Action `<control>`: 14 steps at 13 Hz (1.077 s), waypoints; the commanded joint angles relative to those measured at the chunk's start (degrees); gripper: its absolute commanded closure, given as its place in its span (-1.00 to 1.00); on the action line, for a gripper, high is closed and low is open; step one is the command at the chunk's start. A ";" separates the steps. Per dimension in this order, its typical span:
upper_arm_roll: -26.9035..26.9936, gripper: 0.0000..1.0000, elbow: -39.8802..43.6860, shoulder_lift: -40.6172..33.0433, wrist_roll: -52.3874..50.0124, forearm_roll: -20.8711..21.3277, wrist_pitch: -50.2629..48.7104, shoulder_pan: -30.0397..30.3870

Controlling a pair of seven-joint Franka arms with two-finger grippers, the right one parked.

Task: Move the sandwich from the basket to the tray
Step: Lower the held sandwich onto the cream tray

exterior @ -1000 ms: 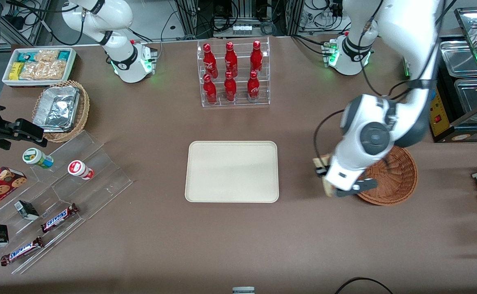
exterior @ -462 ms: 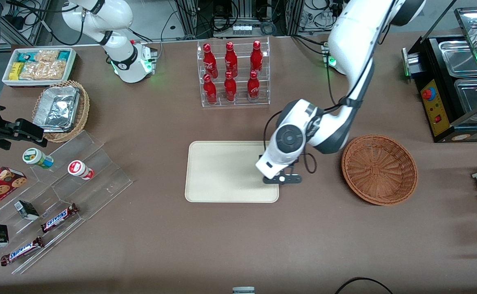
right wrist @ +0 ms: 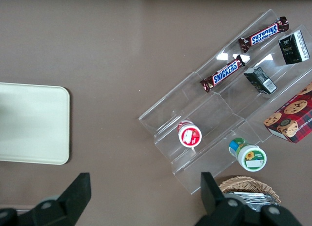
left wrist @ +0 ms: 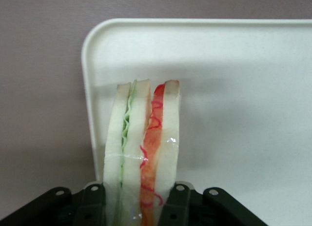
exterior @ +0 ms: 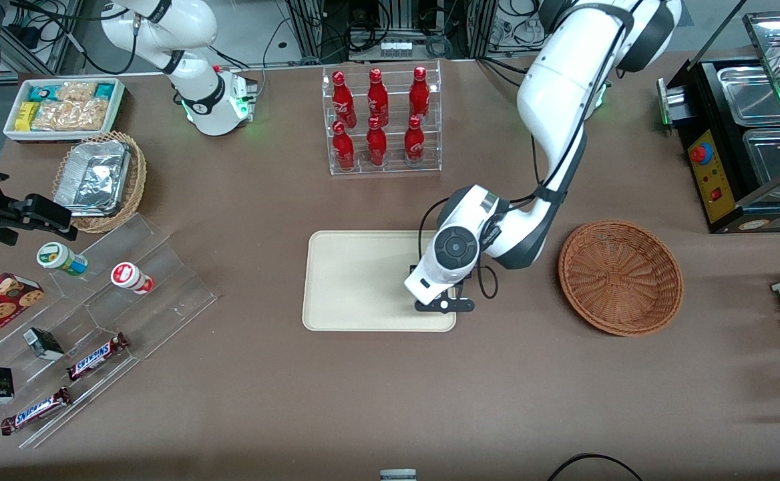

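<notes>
My left gripper [left wrist: 136,202] is shut on the sandwich [left wrist: 144,138], a pale bread wedge with green and red-orange filling on its edge, squeezed between both black fingers [left wrist: 178,199]. The sandwich hangs over a rounded corner of the cream tray [left wrist: 234,65]. In the front view the gripper [exterior: 435,286] is above the tray [exterior: 356,280], at the tray's edge nearest the basket, and the wrist hides the sandwich. The reddish-brown wicker basket [exterior: 620,277] sits beside the tray toward the working arm's end, with nothing in it.
A clear rack of red bottles [exterior: 381,120] stands farther from the camera than the tray. Toward the parked arm's end are a stepped acrylic stand [exterior: 116,294] with snack bars and cups, a lighter basket of foil trays [exterior: 99,180] and a white snack bin [exterior: 63,107].
The gripper carried the sandwich from the basket's edge to above the tray. In the last half second it shifted slightly farther over the tray and lower.
</notes>
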 commanded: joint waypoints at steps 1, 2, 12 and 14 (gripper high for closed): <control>0.21 0.26 3.48 2.98 -0.80 -0.82 0.97 -2.41; 0.21 0.26 3.74 3.60 -0.89 -0.73 1.15 -2.59; 1.44 -1.00 3.57 -4.20 -4.40 -0.20 -4.45 0.12; 2.23 -1.00 2.52 -10.08 -5.19 0.06 -10.76 2.93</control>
